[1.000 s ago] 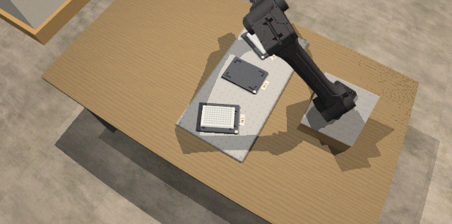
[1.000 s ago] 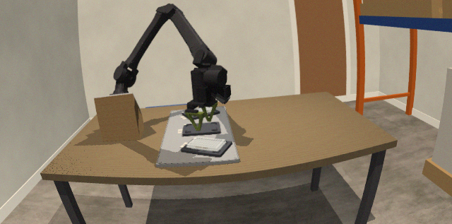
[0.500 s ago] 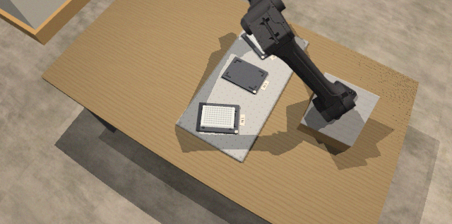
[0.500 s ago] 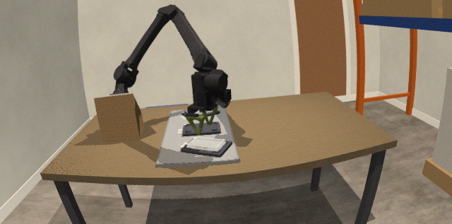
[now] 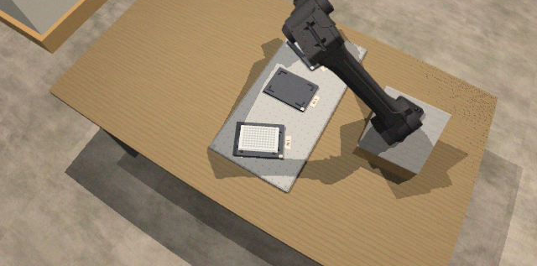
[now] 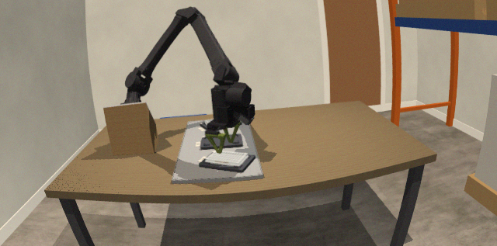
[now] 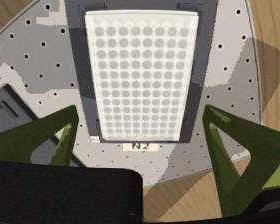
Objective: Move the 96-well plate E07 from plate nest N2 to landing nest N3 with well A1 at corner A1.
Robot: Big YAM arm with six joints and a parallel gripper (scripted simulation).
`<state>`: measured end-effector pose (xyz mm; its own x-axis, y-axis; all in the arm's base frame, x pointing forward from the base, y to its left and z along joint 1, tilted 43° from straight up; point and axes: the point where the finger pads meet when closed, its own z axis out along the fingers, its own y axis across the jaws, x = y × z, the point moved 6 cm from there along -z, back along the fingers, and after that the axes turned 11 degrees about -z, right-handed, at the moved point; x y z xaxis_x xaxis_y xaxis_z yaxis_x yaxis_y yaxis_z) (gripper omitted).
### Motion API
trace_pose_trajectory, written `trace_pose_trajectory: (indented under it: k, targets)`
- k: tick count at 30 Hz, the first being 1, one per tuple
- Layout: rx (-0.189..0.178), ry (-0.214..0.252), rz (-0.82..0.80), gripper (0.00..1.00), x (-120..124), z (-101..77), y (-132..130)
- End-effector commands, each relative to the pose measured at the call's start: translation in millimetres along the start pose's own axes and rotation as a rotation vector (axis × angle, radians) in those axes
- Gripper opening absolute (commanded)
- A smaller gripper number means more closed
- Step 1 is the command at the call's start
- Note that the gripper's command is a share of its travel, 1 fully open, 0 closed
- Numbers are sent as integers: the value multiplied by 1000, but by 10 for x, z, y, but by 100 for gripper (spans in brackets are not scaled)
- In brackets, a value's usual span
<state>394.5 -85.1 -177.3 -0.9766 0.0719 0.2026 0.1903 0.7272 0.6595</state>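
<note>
"N2" on deck label

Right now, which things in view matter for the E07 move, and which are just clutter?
Job:
- plate E07, sitting in nest N2
- empty nest N3, the target
- plate E01 in nest N1, leave alone
- fingers, open above E07

Clutter:
- orange shelf rack
- wooden-rimmed crate on the floor

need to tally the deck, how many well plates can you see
2. One plate sits in the near nest on the grey deck. The other plate sits in the nest below the open gripper, hidden by the arm from above. The middle nest holds none.
</note>
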Motion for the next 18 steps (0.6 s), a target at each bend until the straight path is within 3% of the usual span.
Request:
trace_pose_trajectory:
  k: [1, 7, 10, 12, 13, 18]
  targets:
    - [4, -6, 5, 100, -28, 88, 3]
    - [5, -31, 7, 100, -66, 79, -15]
    - [5, -11, 2, 100, -54, 227, 2]
    - [5, -11, 2, 100, -54, 227, 2]
    - [5, -33, 10, 100, -62, 137, -26]
    - [3, -6, 5, 100, -27, 338, 2]
